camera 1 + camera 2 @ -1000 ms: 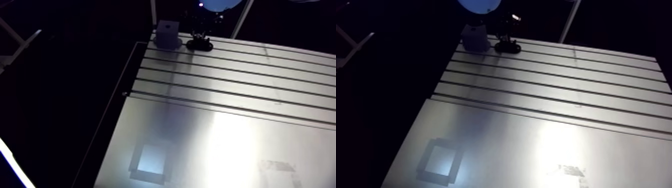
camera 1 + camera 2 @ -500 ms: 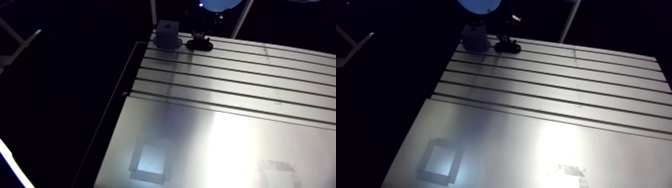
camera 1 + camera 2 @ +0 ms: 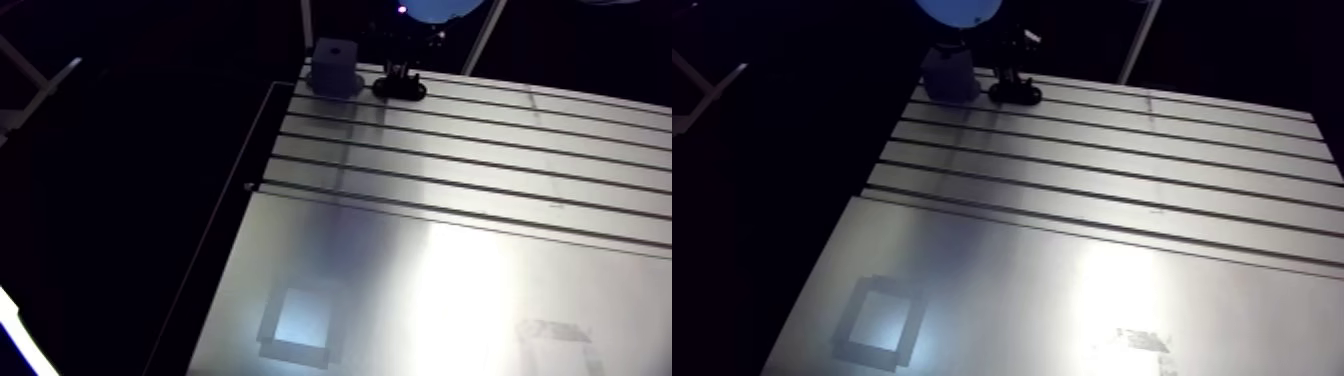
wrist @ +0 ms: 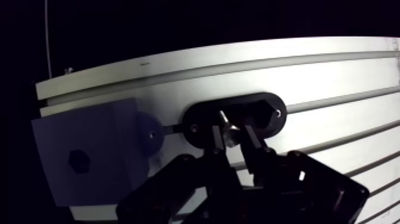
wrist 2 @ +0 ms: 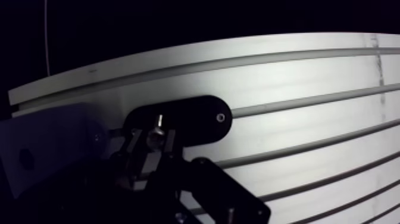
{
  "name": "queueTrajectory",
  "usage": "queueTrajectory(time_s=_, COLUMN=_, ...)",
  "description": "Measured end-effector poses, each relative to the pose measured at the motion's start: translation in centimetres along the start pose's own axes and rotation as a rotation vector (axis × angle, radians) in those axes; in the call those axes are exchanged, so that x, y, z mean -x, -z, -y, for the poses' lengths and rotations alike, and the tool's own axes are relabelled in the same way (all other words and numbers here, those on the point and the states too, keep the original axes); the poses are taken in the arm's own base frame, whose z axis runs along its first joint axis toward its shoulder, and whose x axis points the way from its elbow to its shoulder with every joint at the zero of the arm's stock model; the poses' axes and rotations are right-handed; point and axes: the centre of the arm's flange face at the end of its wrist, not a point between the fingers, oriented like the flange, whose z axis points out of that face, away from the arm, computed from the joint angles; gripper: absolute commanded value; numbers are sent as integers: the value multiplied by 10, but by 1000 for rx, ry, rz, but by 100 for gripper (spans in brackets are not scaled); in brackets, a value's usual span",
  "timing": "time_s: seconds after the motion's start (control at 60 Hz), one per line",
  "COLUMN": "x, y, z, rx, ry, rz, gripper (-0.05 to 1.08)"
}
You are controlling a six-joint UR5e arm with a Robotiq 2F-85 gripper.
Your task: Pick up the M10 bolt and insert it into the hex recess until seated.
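In the wrist view the M10 bolt [image 4: 229,128] stands in a black oval holder [image 4: 268,113] on the slotted table [image 3: 450,200]. My gripper [image 4: 232,136] is open around the bolt, one finger on each side of it. Close beside the holder sits a grey block [image 4: 89,158] with a dark hex recess [image 4: 78,161] in its upper face. In the arm view the block [image 3: 336,65] and the holder [image 3: 400,90] sit at the table's far corner, with the gripper [image 3: 400,72] small and dark above the holder.
The block and holder lie close to the table's far edge and its left edge [image 3: 250,185]. Several slots run across the far half. A dark taped square outline [image 3: 303,320] marks the smooth near part of the table.
The whole arm view has shifted slightly, so the camera moved a little. The block, the holder and the gripper keep their places relative to one another.
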Motion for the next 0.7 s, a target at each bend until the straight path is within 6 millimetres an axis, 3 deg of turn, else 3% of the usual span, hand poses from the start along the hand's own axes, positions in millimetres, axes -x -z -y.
queueTrajectory(time_s=0.7, x=-1, y=6, z=0, rx=-1, ry=1, rz=1, gripper=75)
